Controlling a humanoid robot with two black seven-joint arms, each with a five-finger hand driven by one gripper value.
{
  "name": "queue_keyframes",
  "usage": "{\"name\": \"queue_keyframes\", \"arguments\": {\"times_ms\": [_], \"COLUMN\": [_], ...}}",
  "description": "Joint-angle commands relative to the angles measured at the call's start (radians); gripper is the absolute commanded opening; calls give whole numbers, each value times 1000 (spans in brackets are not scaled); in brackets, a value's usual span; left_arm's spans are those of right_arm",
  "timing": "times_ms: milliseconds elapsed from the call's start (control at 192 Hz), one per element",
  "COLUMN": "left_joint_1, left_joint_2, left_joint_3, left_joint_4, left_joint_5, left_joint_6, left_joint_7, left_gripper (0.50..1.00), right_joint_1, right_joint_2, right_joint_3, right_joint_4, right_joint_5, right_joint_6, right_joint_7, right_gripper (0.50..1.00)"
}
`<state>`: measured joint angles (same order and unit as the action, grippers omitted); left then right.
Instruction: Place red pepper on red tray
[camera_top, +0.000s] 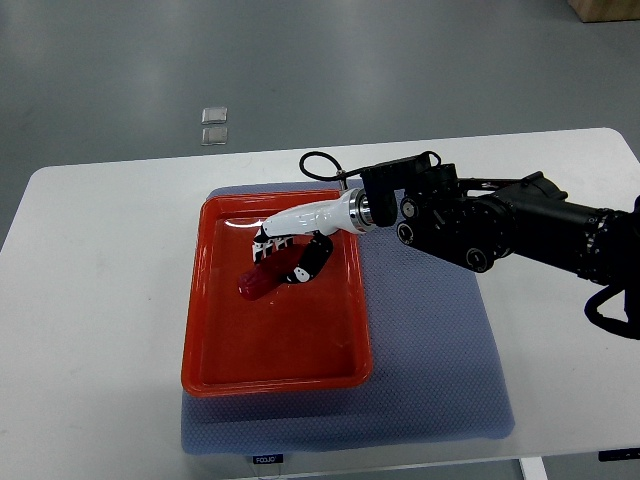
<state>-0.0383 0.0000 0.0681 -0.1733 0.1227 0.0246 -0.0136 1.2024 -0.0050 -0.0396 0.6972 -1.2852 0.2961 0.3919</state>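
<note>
Red on red, and so not easy to separate: red pepper lying inside red tray, in the upper middle of the tray floor, toward 11 o'clock from the tray's centre. Right hand reaching in from 3 o'clock on a black arm, white palm over the 3 o'clock end of the pepper, dark fingers curling down at its 3 o'clock side. Seeming to be touching or just beside the pepper; not possible to tell whether gripping it or already loosening. Tray resting on a blue-grey mat, mat lying on the white table. Left hand not showing anywhere.

Judging from this: placing step nearly finishing, pepper already down on the tray. Next move probably calling for opening the fingers fully, then lifting straight up and pulling back toward 3 o'clock, clearing the tray's raised rim and not dragging or rolling the pepper along.
</note>
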Motion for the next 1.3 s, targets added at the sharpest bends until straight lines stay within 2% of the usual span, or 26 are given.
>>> {"name": "queue_keyframes", "arguments": {"times_ms": [0, 5, 10, 16, 21, 26, 31, 36, 42, 47, 52, 57, 63, 78, 83, 136, 188, 469, 693, 818, 881, 938, 1037, 1293], "left_joint_1": [0, 0, 0, 0, 0, 0, 0, 0, 0, 0, 0, 0, 0, 0, 0, 0, 0, 0, 0, 0, 0, 0, 0, 0], "left_joint_2": [0, 0, 0, 0, 0, 0, 0, 0, 0, 0, 0, 0, 0, 0, 0, 0, 0, 0, 0, 0, 0, 0, 0, 0], "left_joint_3": [-1, -1, -1, -1, -1, -1, 1, 1, -1, -1, -1, -1, 1, 1, -1, 1, 1, 1, 1, 1, -1, 1, -1, 1], "left_joint_4": [0, 0, 0, 0, 0, 0, 0, 0, 0, 0, 0, 0, 0, 0, 0, 0, 0, 0, 0, 0, 0, 0, 0, 0], "left_joint_5": [0, 0, 0, 0, 0, 0, 0, 0, 0, 0, 0, 0, 0, 0, 0, 0, 0, 0, 0, 0, 0, 0, 0, 0], "left_joint_6": [0, 0, 0, 0, 0, 0, 0, 0, 0, 0, 0, 0, 0, 0, 0, 0, 0, 0, 0, 0, 0, 0, 0, 0], "left_joint_7": [0, 0, 0, 0, 1, 1, 0, 0, 0, 0, 0, 0, 0, 0, 0, 0, 0, 1, 0, 0, 0, 0, 1, 0], "left_gripper": [1000, 1000, 1000, 1000, 1000, 1000, 1000, 1000, 1000, 1000, 1000, 1000, 1000, 1000, 1000, 1000, 1000, 1000, 1000, 1000, 1000, 1000, 1000, 1000], "right_joint_1": [-4, -4, -3, -3, -4, -4, -4, -4, -3, -3, -4, -4, -4, -4, -4, -4, -4, -41, -150, -210, -237, -259, -294, -319], "right_joint_2": [-3, -3, -4, -4, -6, -6, -7, -7, -9, -9, -10, -10, -12, -13, -15, -20, -21, -92, -207, -214, -213, -211, -208, -205], "right_joint_3": [-5, -5, -5, -5, -3, -3, -5, -5, -3, -3, -3, -3, -3, -2, -2, 4, 7, 158, 308, 382, 414, 442, 474, 481], "right_joint_4": [1, 1, 1, 1, 1, 1, 1, 1, 1, 1, 1, 1, 1, 1, 1, 1, 1, 1, -5, -48, -91, -128, -174, -212], "right_joint_5": [12, 12, 12, 12, 13, 13, 13, 13, 13, 13, 13, 13, 13, 15, 17, 20, 21, 175, 495, 649, 744, 854, 1035, 1419], "right_joint_6": [-2, -2, -2, -2, 0, 0, 0, 0, 0, 0, 0, 0, 0, 0, 0, 1, 0, 15, 107, 113, 121, 139, 170, 219], "right_joint_7": [-1, -1, -1, -1, -1, -1, -1, -1, -1, -1, -1, -1, -1, -1, -1, -1, -1, -4, -15, -19, -59, -142, -235, -321], "right_gripper": [517, 517, 567, 568, 614, 615, 653, 654, 690, 690, 723, 723, 752, 772, 795, 860, 881, 889, 891, 891, 891, 891, 891, 891]}}
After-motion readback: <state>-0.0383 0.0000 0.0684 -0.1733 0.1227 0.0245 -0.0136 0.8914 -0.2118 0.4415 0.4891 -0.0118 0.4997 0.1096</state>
